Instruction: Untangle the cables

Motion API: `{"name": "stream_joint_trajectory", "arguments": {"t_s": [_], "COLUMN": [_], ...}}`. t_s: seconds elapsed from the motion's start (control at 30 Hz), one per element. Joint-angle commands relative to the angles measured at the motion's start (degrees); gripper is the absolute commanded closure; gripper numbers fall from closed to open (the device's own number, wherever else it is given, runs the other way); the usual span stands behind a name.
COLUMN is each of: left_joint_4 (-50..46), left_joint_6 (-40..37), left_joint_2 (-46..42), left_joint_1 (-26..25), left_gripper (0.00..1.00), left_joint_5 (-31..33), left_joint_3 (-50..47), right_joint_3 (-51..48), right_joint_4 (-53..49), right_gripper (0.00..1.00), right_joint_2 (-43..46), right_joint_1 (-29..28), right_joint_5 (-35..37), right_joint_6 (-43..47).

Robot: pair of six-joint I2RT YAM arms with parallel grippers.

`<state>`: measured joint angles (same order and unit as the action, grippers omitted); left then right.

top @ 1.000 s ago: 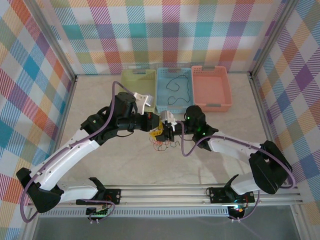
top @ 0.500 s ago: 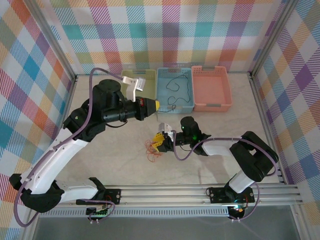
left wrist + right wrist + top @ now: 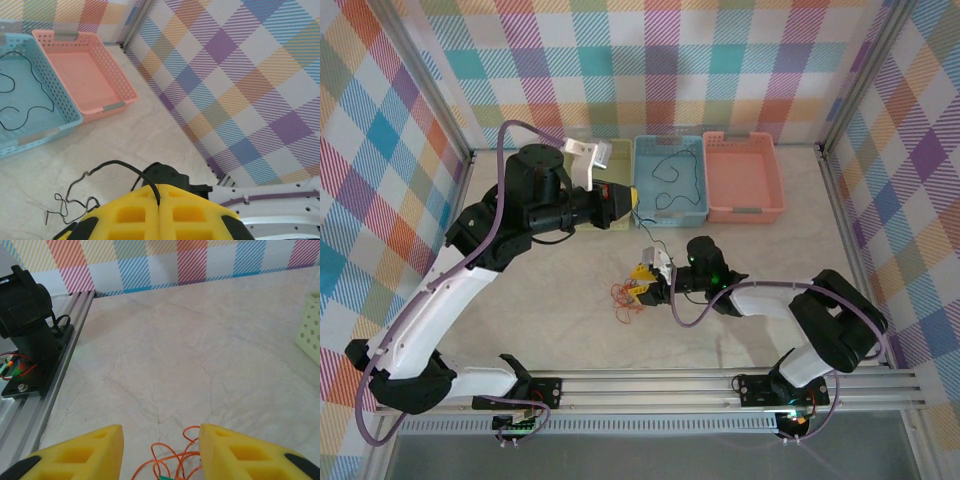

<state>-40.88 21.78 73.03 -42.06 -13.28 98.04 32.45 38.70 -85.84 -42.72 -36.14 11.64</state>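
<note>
One dark cable (image 3: 116, 162) pinched in left pincer (image 3: 159, 196).

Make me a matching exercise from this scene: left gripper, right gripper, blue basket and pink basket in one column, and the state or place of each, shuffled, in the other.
Things:
1. left gripper
2. right gripper
3. blue basket
4. pink basket

States or places:
A. has a black cable lying inside
B. open over the orange cable
C. the basket farthest right
D. shut on a thin dark cable

Pairs: 1-D, 2-B, 3-A, 4-C.
</note>
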Motion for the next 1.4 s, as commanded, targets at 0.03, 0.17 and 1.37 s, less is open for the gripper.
{"name": "stream_joint_trajectory", "arguments": {"t_s": [0.03,0.17,1.37], "left_joint_4": [-2.5,-3.5,-7.9], "left_joint_6": [-2.6,-2.9,-3.9], "left_joint_2": [1.7,4.8,12.2], "left_joint_1": [1.1,1.9,5.6], "left_gripper": [1.00,1.00,1.00], "left_joint_5": [1.6,1.3,-8.7], "left_joint_3": [5.0,8.6,16.5], "right_joint_3": [-3.0,-6.6,2.2], "right_joint_4": [4.1,6.7,-5.4], "right_gripper": [0.55,0.56,0.38], "right_joint_2": [5.3,10.8,16.1], "right_joint_1": [0.8,2.1,4.4], "right_joint_5": [1.8,3.7,17.5], "right_joint_6": [1.7,1.3,2.2]}}
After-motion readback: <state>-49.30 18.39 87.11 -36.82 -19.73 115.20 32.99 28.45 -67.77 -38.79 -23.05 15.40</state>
